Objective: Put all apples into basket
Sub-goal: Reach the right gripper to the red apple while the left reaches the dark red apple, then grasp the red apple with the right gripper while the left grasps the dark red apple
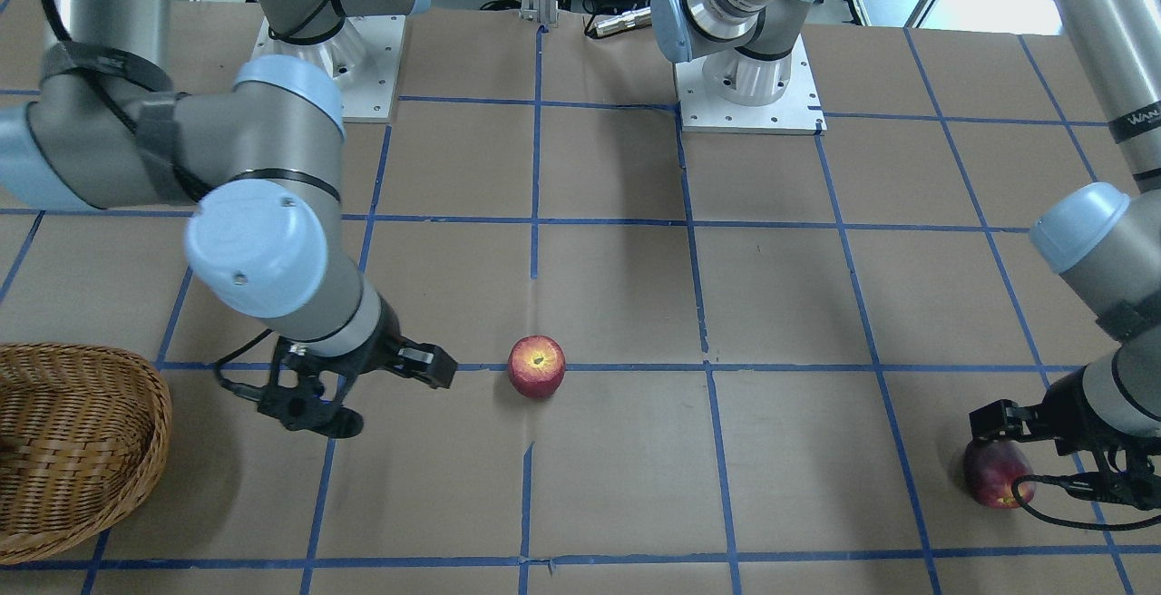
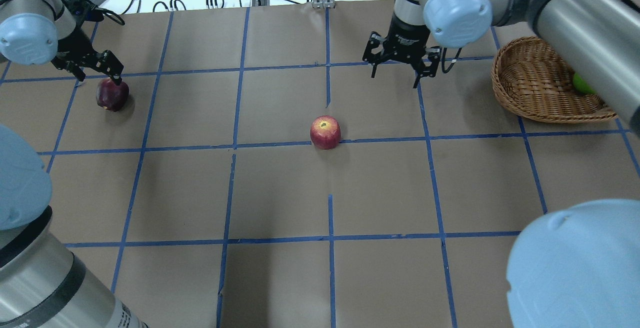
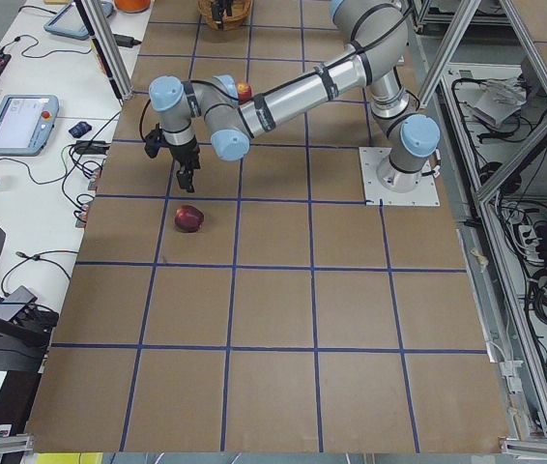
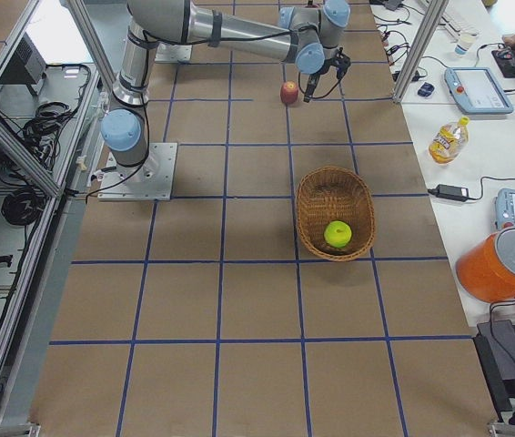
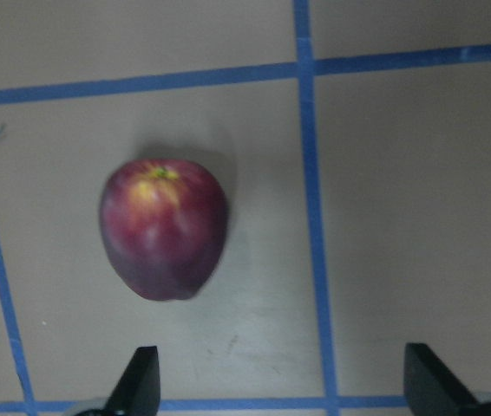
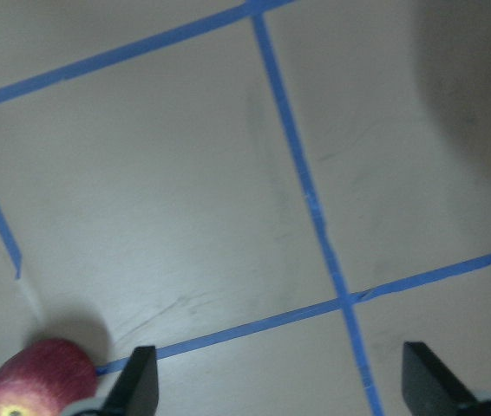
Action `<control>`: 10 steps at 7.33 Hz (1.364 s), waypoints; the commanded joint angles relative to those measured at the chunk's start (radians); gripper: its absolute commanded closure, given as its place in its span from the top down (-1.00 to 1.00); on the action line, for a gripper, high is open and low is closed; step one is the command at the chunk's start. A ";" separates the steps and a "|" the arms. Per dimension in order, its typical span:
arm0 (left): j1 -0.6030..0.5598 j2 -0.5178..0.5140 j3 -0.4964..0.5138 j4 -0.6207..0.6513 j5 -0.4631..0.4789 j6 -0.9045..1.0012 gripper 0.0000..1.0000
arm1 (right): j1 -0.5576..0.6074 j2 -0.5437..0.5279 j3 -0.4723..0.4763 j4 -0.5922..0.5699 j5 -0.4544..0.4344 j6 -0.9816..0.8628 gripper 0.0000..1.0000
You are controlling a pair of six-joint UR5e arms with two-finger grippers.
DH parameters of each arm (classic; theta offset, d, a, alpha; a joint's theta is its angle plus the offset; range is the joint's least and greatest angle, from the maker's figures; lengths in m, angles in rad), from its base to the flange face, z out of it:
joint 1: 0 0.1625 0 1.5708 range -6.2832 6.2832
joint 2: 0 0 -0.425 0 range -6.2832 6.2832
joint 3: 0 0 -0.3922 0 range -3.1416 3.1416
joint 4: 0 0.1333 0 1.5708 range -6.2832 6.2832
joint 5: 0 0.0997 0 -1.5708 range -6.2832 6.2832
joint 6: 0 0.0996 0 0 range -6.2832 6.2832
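Note:
The dark maroon apple [image 2: 112,94] lies on the table at the far left. My left gripper [image 2: 100,80] hangs open just above and behind it, not touching; in the left wrist view the apple [image 5: 164,228] lies ahead of the left fingertip [image 5: 141,381]. The red apple with the yellowish stem end [image 2: 325,131] stands at the table's middle. My right gripper [image 2: 395,79] is open and empty, between that apple and the wicker basket [image 2: 535,88]. The yellow-green apple [image 4: 338,235] lies in the basket.
Brown paper with a blue tape grid [image 2: 330,143] covers the table. The arm bases [image 1: 748,96] stand at the robot's side. A side table holds a bottle [image 4: 446,139], a teach pendant [image 4: 479,88] and an orange container [image 4: 503,264].

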State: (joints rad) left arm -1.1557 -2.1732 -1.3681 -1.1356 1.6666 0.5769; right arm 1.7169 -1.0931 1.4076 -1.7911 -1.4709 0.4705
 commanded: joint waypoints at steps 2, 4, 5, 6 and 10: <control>0.024 -0.086 0.001 0.100 -0.004 0.078 1.00 | 0.137 0.102 0.002 -0.088 0.015 0.137 1.00; 0.024 -0.117 0.003 0.126 -0.010 0.080 1.00 | 0.161 0.122 0.002 -0.088 0.059 0.137 1.00; 0.025 -0.126 0.003 0.140 -0.010 0.080 1.00 | 0.164 0.133 0.002 -0.090 0.066 0.131 1.00; 0.027 -0.129 0.001 0.142 -0.014 0.081 0.98 | 0.168 0.148 0.004 -0.088 0.064 0.123 1.00; -0.045 -0.050 -0.009 0.005 -0.011 0.019 0.05 | 0.193 0.197 0.005 -0.091 0.051 0.135 0.93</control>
State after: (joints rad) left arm -1.1621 -2.2649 -1.3764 -1.0402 1.6555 0.6336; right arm 1.9076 -0.9034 1.4101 -1.8830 -1.4104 0.5957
